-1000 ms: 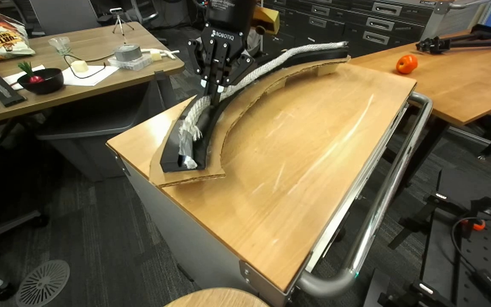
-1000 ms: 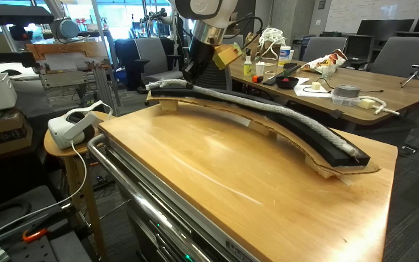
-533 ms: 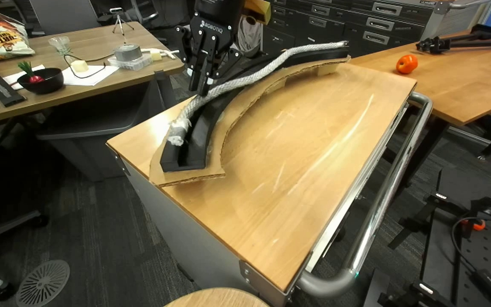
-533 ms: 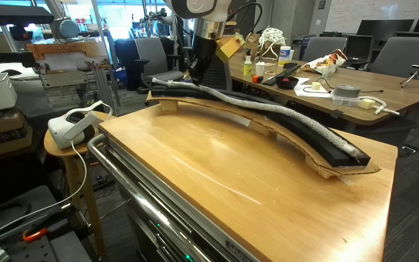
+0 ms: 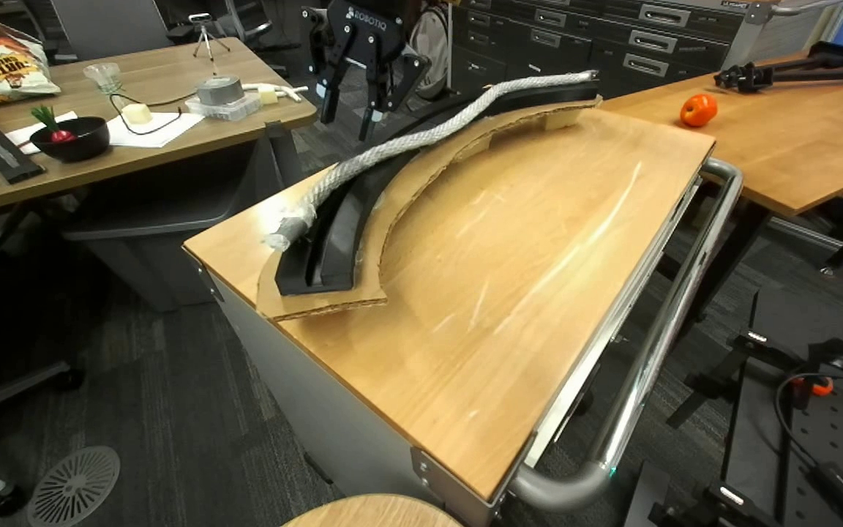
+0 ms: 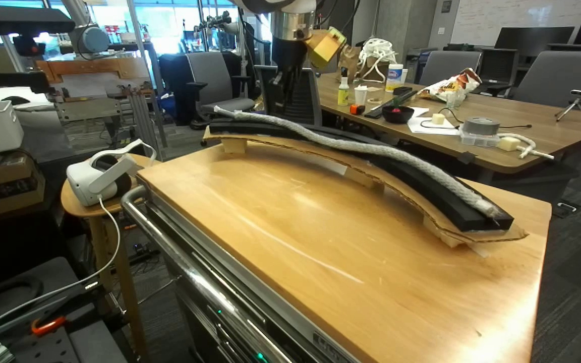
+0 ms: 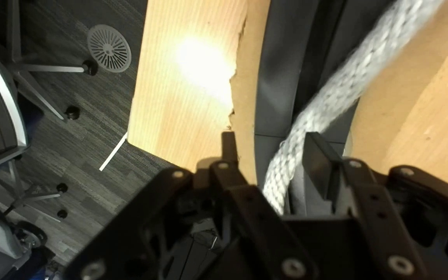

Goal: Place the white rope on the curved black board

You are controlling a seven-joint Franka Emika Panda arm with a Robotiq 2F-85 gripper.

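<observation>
Splayed gripper (image 5: 346, 127) is hovering empty; at its seven o'clock, in an exterior view, white rope (image 5: 425, 137) is overhanging curved black board (image 5: 342, 245), likely needing pinching, easing toward four.

I'm standing in a robotics lab with something of an office about it: a robot arm (image 6: 290, 25) hangs above a wood-topped bench (image 6: 315, 237), a white headset (image 6: 88, 181) lies near it, and around them are grey wheeled chairs (image 6: 211, 78), a whiteboard (image 6: 530, 15), monitors (image 6: 536, 39) and black drawers (image 5: 593, 40).
</observation>
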